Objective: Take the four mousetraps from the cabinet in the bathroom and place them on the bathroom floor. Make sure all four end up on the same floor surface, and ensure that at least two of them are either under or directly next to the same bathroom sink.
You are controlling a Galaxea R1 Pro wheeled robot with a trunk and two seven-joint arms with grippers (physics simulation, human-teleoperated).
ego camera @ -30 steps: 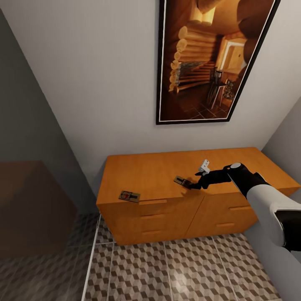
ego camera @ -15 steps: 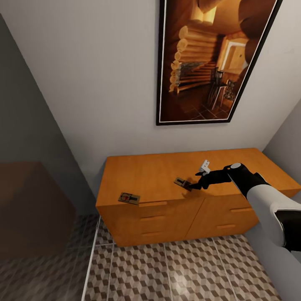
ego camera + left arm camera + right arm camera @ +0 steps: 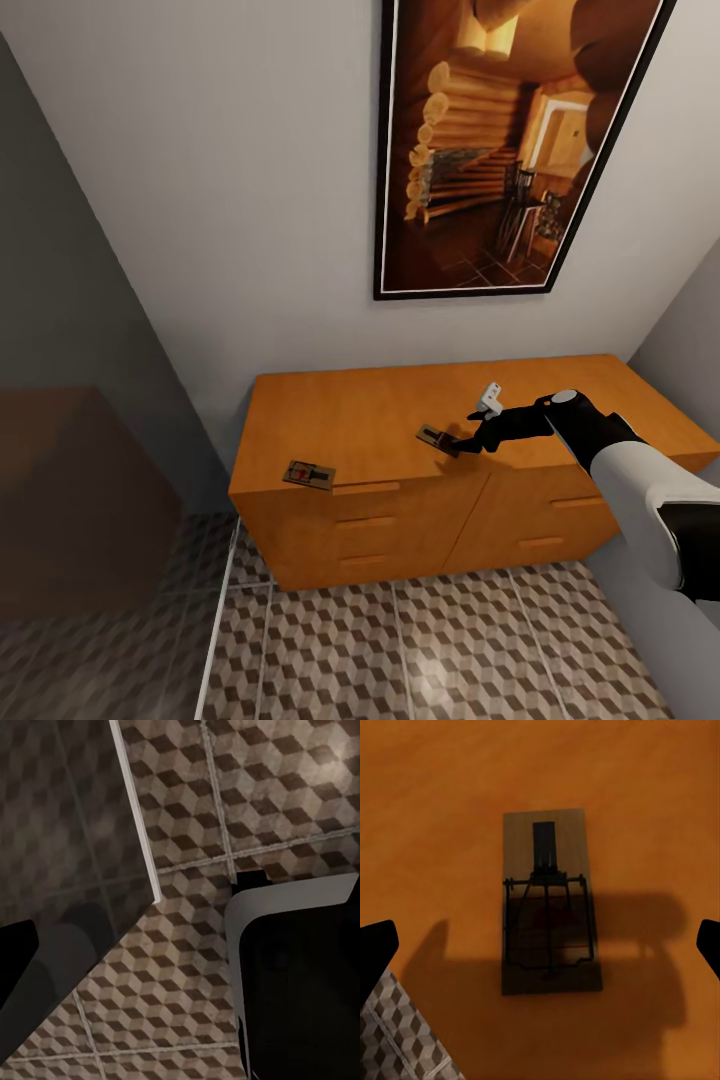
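Two mousetraps lie on the flat top of the orange-brown cabinet [image 3: 350, 415]. One mousetrap [image 3: 437, 437] sits near the front edge at the middle, and my right gripper [image 3: 468, 441] hovers just beside it. In the right wrist view this mousetrap [image 3: 551, 904] lies flat between my spread fingertips, with the gripper [image 3: 540, 952] open and holding nothing. The second mousetrap [image 3: 308, 473], with a red mark, rests at the cabinet's front left corner. All six drawers are closed. The cube-patterned bathroom floor [image 3: 420, 650] spreads below. My left gripper [image 3: 180, 960] hangs open over the floor [image 3: 262, 795].
A large framed picture [image 3: 510, 150] hangs on the wall above the cabinet. A dim grey partition with a white bottom strip [image 3: 220, 620] stands at the left, with a brown block [image 3: 80, 500] behind it. A grey wall [image 3: 690, 330] closes in at the right.
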